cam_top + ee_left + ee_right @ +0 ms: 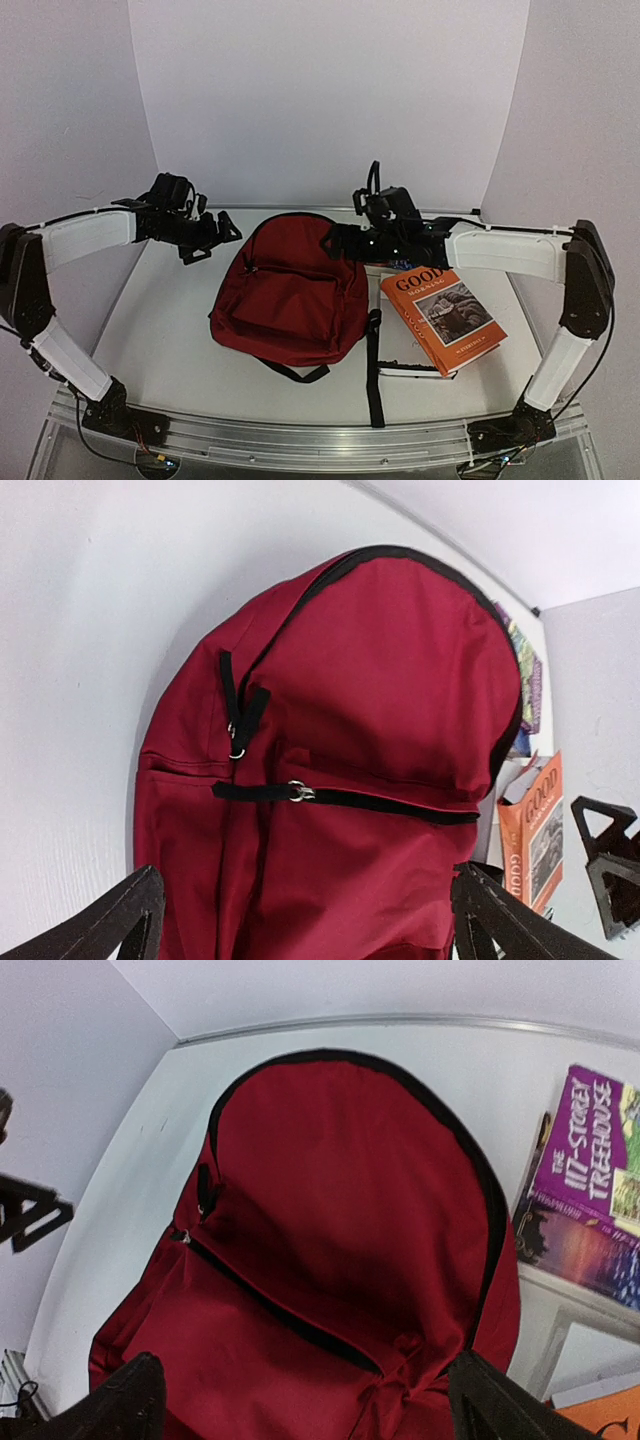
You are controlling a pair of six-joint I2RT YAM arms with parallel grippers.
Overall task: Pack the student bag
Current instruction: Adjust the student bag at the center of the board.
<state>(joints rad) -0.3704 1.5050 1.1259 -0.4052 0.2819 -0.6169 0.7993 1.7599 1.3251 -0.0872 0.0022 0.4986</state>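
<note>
Both jaws stand wide, holding nothing: the left gripper (212, 242) and right gripper (338, 242) hang at either side of the backpack's (290, 295) top end. Under them the backpack lies flat, its zippers (300, 792) looking shut, so its inside is hidden. Outside the right jaws, just beside the backpack, lie an orange book (445, 315) and, farther back, a purple book (590, 1150).

Bright, even light throws a soft shadow beside the student bag (290, 290), and wrist views bend at edges.

Left arm (90, 238) and right arm (500, 250) wear white shells, black joints, thin black cables.
</note>
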